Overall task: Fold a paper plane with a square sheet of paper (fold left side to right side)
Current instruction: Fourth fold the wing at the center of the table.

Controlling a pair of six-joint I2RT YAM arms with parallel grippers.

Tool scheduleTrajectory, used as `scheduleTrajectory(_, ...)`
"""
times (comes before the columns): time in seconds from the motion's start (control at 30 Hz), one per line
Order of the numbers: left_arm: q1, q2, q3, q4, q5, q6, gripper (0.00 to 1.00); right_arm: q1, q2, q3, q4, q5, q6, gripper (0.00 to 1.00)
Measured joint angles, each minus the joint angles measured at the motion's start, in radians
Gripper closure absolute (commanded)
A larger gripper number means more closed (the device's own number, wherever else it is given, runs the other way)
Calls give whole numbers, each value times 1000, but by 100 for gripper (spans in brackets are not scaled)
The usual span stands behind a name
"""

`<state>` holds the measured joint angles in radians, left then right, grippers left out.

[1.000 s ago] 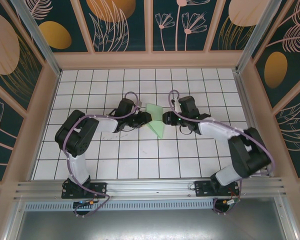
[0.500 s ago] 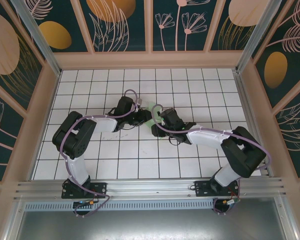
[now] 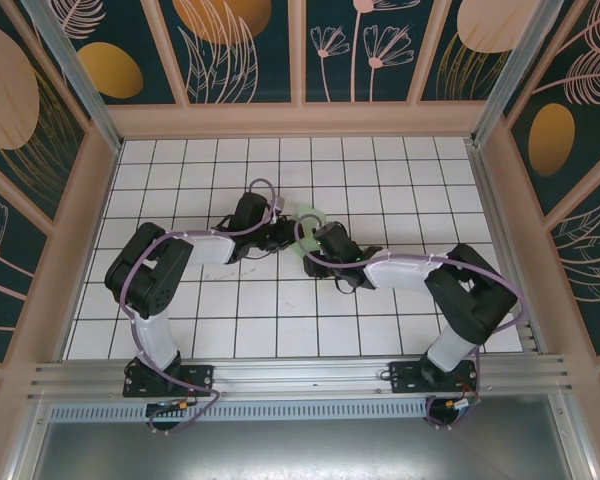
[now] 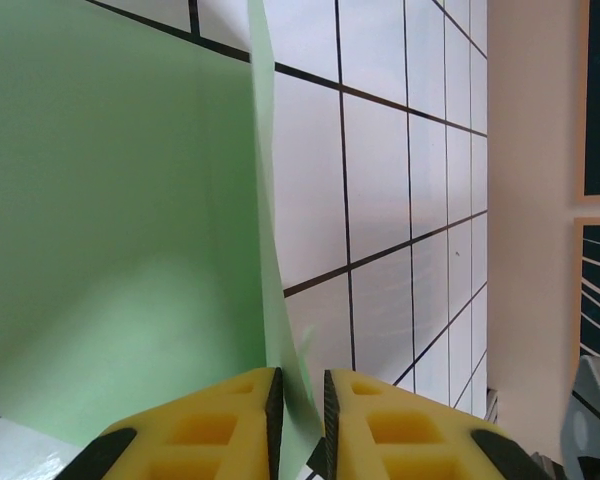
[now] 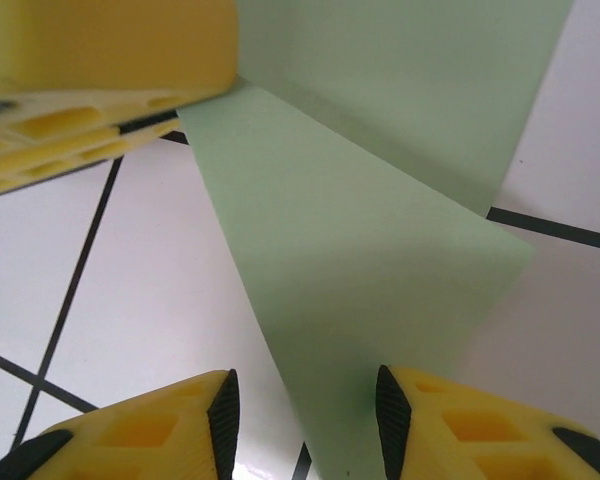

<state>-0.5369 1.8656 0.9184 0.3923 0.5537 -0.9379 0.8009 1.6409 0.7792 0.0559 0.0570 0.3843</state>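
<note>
Nearest, well short of the pale-green square sheet of paper [image 3: 310, 213], both arm bases sat bolted to the alu rail [image 3: 300, 375] at the edge of the white gridded bench [image 3: 180, 300]. The left arm [image 3: 150, 275] lay extended toward the sheet from its left side and the right arm [image 3: 460, 300] from its right. Their black wrists crowded over the sheet, so from the top view just patches of green showed.

Right end effector [image 5: 305, 395]: fingers apart, i.e. open, nothing clamped. They straddled a narrowing part of the sheet that lay flat on the bench. There was bare tile btwn the paper and one pad. The paper ran up about to the other pad; couldn't tell if it touched. Past the fingers the sheet rose along a crease into a standing flap.

Left end effector [image 4: 300, 385]: yellow fingers w/ black pads almost together, a thin upright edge of the sheet pinched in the narrow slot btwn them. On one side of that edge the sheet spread as a broad green plane; on the other were bare tiles. In the right wrist view a yellow finger [image 5: 100, 60] of the left end effector sat against the sheet's raised part.

So the sheet was part-folded: one portion down on the bench, one standing, held btwn the two wrists.

Well beyond the sheet stood the wood-framed back wall w/ dark teal floral panels [image 3: 250, 50].
</note>
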Motion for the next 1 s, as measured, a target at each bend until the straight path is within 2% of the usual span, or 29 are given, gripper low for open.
scheduleTrajectory(0.27, -1, 0, 5, -1, 0, 0, 79, 7, 25, 18, -1, 35, -3, 64)
scheduleTrajectory(0.5, -2, -2, 8, -11, -1, 0, 72, 10, 36, 22, -3, 48, -5, 70)
scheduleTrajectory(0.83, -1, -55, 7, -59, -31, 17, 47, 11, 45, 23, -3, 47, -11, 80)
scheduleTrajectory(1.0, 19, -107, -9, -68, -40, 23, 39, 11, 51, 23, -3, 38, -11, 83)
